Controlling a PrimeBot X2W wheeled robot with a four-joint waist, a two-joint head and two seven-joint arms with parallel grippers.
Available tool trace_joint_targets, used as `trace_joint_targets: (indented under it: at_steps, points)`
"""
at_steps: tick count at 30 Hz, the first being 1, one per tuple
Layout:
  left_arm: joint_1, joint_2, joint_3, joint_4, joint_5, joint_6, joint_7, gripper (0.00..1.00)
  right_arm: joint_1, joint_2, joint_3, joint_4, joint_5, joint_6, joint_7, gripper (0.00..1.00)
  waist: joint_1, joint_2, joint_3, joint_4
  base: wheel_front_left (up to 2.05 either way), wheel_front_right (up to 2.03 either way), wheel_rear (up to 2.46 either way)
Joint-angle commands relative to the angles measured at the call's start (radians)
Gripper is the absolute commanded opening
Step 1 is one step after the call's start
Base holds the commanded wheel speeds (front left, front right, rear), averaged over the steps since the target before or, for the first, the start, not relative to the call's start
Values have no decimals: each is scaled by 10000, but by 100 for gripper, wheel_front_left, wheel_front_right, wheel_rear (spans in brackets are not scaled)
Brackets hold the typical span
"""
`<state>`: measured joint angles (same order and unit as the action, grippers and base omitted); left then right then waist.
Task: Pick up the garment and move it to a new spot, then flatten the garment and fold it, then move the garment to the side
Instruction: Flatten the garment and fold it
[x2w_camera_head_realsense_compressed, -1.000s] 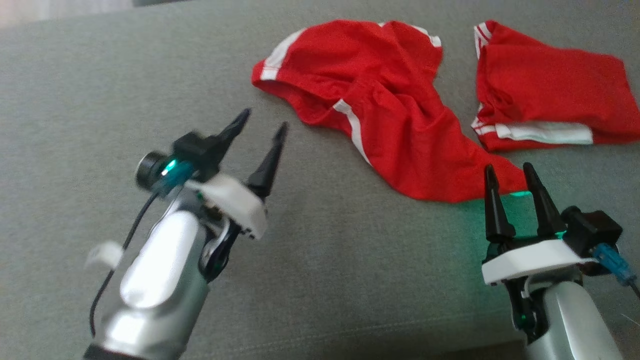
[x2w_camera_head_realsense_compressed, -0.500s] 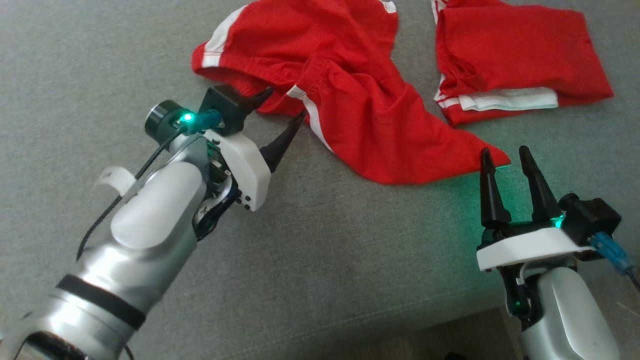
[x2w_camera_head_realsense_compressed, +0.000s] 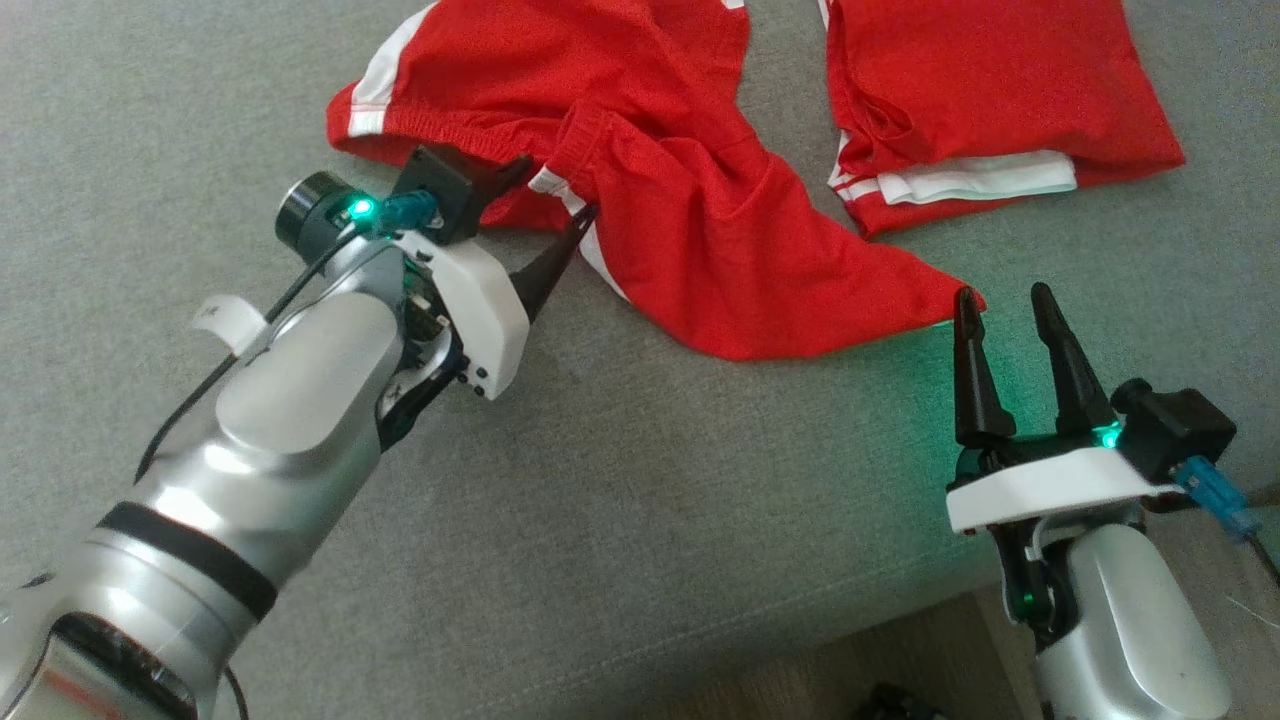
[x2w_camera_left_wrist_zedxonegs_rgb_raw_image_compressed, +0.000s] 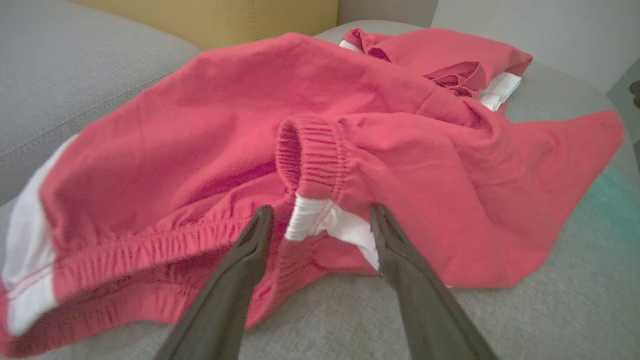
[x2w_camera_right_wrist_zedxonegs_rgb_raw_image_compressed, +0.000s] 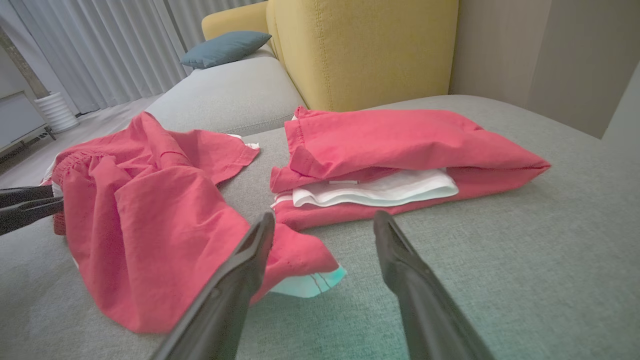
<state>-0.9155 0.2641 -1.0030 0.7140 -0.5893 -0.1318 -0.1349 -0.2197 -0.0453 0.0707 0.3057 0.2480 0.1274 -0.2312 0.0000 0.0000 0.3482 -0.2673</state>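
Two grippers: both stood with jaws spread wide and had hold of nothing.
Change, left side: over the last second the left gripper (x2w_camera_head_realsense_compressed: 557, 190) had closed in from bare cushion to the crumpled red shorts (x2w_camera_head_realsense_compressed: 720, 240). Its jaws now straddled the turned-over waistband (x2w_camera_left_wrist_zedxonegs_rgb_raw_image_compressed: 310, 150) and the end of the white side stripe (x2w_camera_left_wrist_zedxonegs_rgb_raw_image_compressed: 325, 222), tips at the cloth.
Change, right side: the right gripper (x2w_camera_head_realsense_compressed: 1002, 293) had kept its posture. The hem corner (x2w_camera_right_wrist_zedxonegs_rgb_raw_image_compressed: 305, 265) lay just beside its left finger, much as before.
Camera: the head view had shifted, so the drift of both garments across it was not their own movement.
Garment position: the shorts lay bunched on the grey sofa seat (x2w_camera_head_realsense_compressed: 600, 500) between the two grippers. A folded red garment (x2w_camera_head_realsense_compressed: 980, 90) sat beside them on the robot's right, apart.
Task standing: judged to be at the approach for the pick-up. Nothing had been lifted, so moving, flattening and folding were all outstanding.
Risk noted: the waistband was doubled over, so closing there might catch one layer only.
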Motion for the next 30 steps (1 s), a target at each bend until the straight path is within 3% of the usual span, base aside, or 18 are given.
trace_joint_targets:
  at_steps: [1,3,4,5,16,30]
  points:
    - [-630,259,106,-133,-130,12,-119,100,-230,-49,232,-230,62,33,-165,100,0,0,26,-38,0,0,0]
    - [-706,253,-140,-97,-303,12,-147,98,-255,-49,213,-205,64,33,-181,100,0,0,53,-68,0,0,0]
    - [-742,256,-248,-97,-418,12,-168,39,-269,-49,197,-192,64,33,-188,100,0,0,64,-72,0,0,0]
    - [-782,262,-346,-99,-522,12,-208,0,-281,-49,175,-178,62,33,-195,100,0,0,69,-70,0,0,0]
    - [-692,313,-619,11,-1040,13,-935,0,-233,-49,-179,-61,-324,33,-174,100,0,0,-202,338,0,0,0]
    - [356,614,-425,-650,-960,416,-1232,0,406,-49,-470,204,-455,33,1042,100,0,0,-723,905,0,0,0]
